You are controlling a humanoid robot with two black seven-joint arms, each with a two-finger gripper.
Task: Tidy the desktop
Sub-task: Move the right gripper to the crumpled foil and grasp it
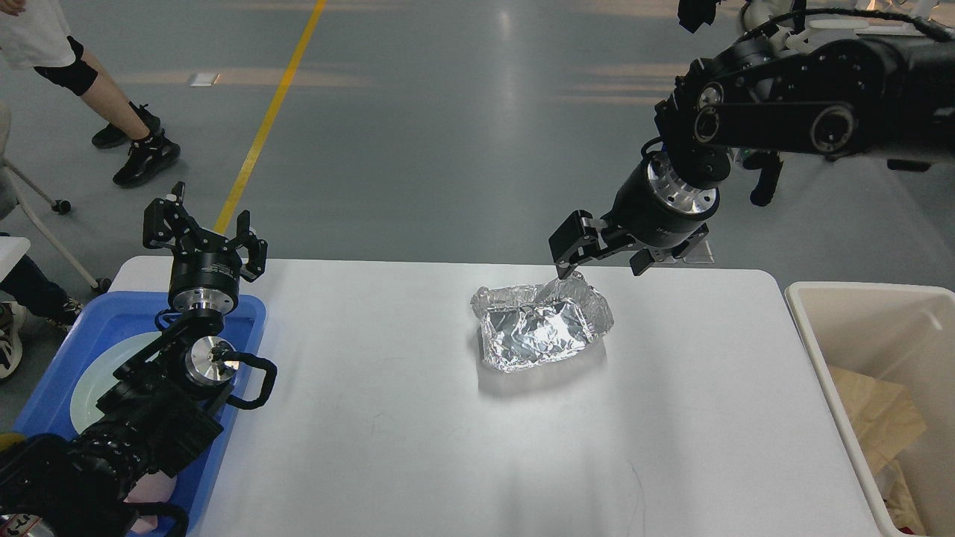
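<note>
White desktop [388, 432] fills the middle of the head view, a wide surface with rounded corners. Crumpled foil tray [539, 327] sits on it, a bit right of centre and toward the far edge, tilted slightly.

Right gripper [571, 262] comes down from upper right, jaws high above the surface. Jaws are wide open, not grasping the foil rim. The surface lies directly below this gripper.

Left gripper [205, 231] is held level at the surface's far left corner, jaws released and spread, holding nothing. It hovers above the blue tray [250, 309], well apart from the foil tray.

Blue tray sits at the left edge of the surface, with a pale plate [93, 384] in it, partly hidden by the left arm. Beige bin [821, 328] stands just beside the right edge, with brown paper [873, 410] inside. A person's legs [112, 97] on the grey floor at far left.
</note>
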